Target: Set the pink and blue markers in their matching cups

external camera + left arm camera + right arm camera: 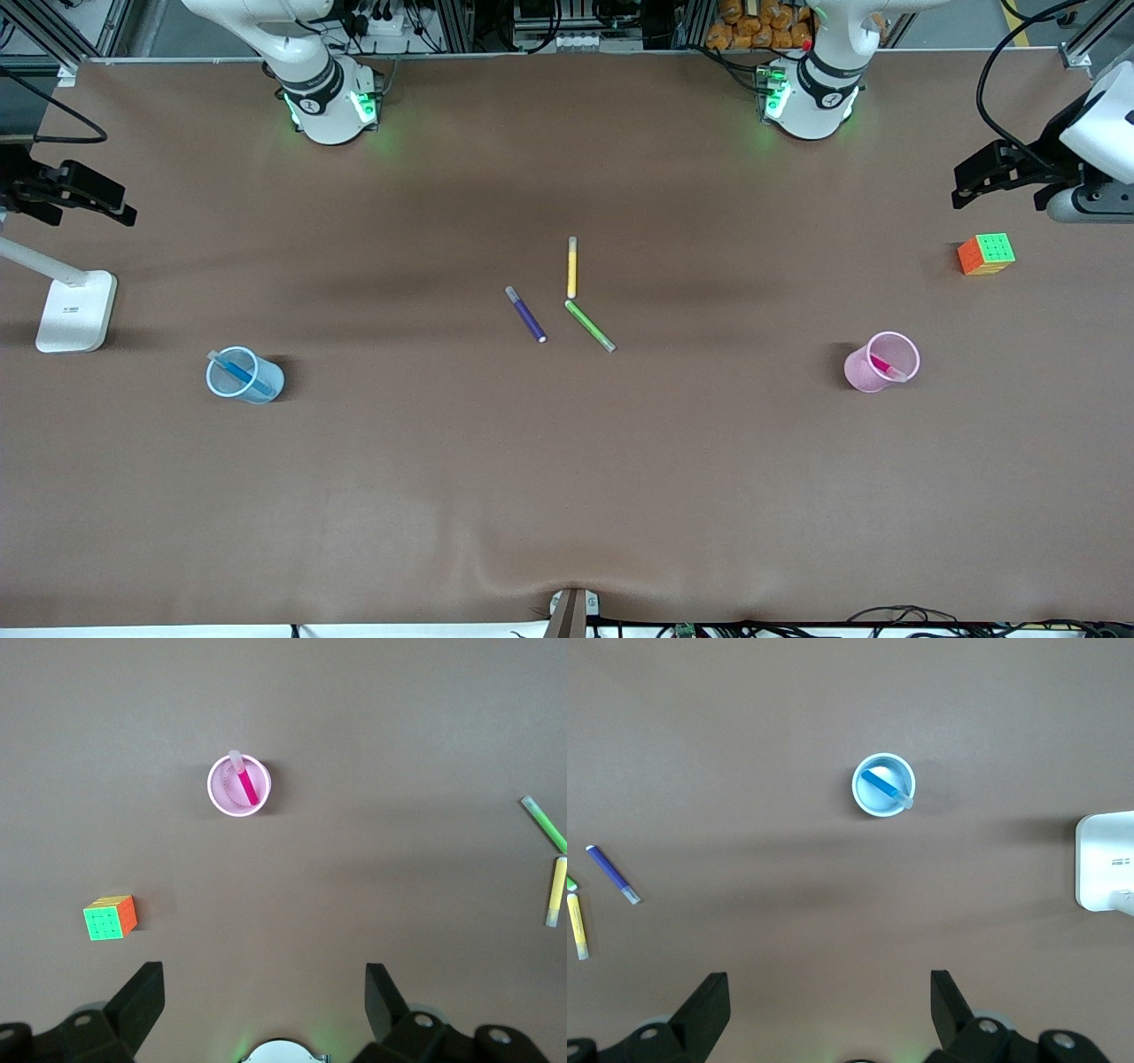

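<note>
Both markers in matching cups — arms idle.
Lower left of the front view: blue marker [244, 373] in blue cup [223, 383]. Lower right: pink marker [881, 364] in pink cup [859, 370]. Right gripper [830, 1003] and left gripper [265, 1003] — fingers apart, empty, above the table.

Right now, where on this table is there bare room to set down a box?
The widest bare stretch is the table strip nearer the front camera than the blue cup and pink cup. Bare patches also lie between each cup and the middle. The middle is crowded: purple pen, yellow pen and green pen.
</note>
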Available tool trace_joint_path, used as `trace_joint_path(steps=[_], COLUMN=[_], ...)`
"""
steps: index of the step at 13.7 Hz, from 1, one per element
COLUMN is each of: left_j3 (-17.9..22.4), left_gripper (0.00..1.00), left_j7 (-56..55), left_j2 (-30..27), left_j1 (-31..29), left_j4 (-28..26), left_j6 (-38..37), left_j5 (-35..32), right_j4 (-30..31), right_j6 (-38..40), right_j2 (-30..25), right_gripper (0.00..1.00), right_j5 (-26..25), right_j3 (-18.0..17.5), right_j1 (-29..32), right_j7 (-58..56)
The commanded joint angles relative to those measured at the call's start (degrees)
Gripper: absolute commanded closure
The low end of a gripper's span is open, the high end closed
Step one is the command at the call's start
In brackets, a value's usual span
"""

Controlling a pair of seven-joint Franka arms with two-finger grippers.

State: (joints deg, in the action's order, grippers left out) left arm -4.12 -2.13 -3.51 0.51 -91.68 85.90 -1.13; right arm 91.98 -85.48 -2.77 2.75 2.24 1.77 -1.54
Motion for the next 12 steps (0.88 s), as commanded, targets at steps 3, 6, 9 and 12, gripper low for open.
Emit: trace_joint_path(steps=[3,6,9,12], left_j3=[-0.37,-0.72,-0.63,-0.63], left_gripper=[0.0,0.0,0.0,0.0], left_j7=[-0.16,-0.42,-0.6,-0.51], left_j2=[1.22,1.49,1.58,1.58], left_j1=[-0.6,0.19,-0.16,-0.34], left_j4=[1.06,2.38,2.56,2.38], left_j6=[0.23,0.23,-0.03,-0.03], left_j5=[0.87,0.95,2.27,2.27], right_j4=[-0.04,-0.31,0.04,-0.04], right_j6=[0.84,3.13,3.13,3.04], right_j2=[-0.13,-0.13,-0.04,-0.04], right_gripper=[0.0,0.0,0.0,0.0], right_j5=[-0.81,-0.81,-0.9,-0.9], right_j3=[-0.48,-0.75,-0.92,-0.83], right_j1=[-0.97,-1.59,-2.65,-2.38], right_j7=[1.01,0.75,1.01,1.1])
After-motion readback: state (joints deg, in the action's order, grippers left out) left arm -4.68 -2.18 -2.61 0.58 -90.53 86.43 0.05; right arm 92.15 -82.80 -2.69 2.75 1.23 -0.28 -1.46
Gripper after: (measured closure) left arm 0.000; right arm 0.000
